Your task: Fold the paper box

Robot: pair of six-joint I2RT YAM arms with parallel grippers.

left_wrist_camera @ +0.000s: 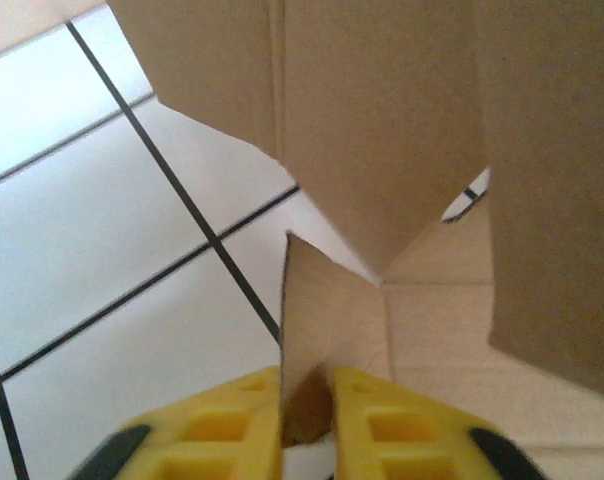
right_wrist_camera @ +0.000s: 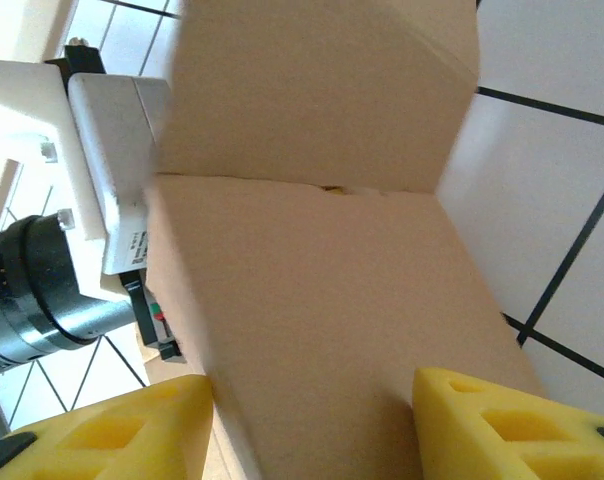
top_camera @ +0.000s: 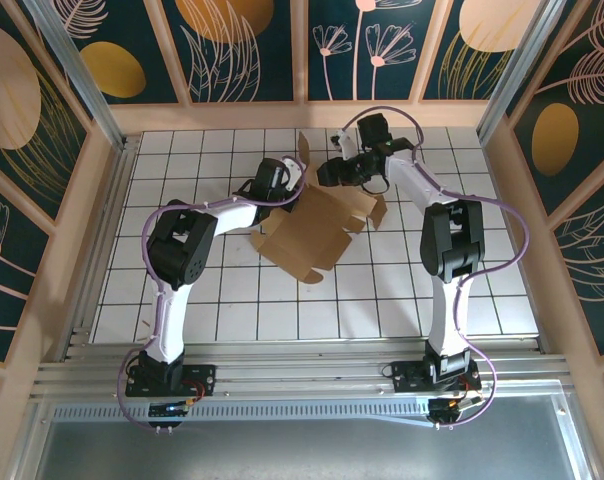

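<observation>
Shows as the paper box: plain brown cardboard, unmarked, die-cut and partly folded. Sits just above the centre of the top view, skewed to the grid lines. Lies broad and flat toward the lower left, with walls and flaps raised toward the upper right. Looks creased between panels in both wrist views, with a pointed flap standing up at lower centre of the left one.

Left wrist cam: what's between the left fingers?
A thin flap of the paper box stands edge-on between the yellow left fingers, seen in the left wrist view.
</observation>
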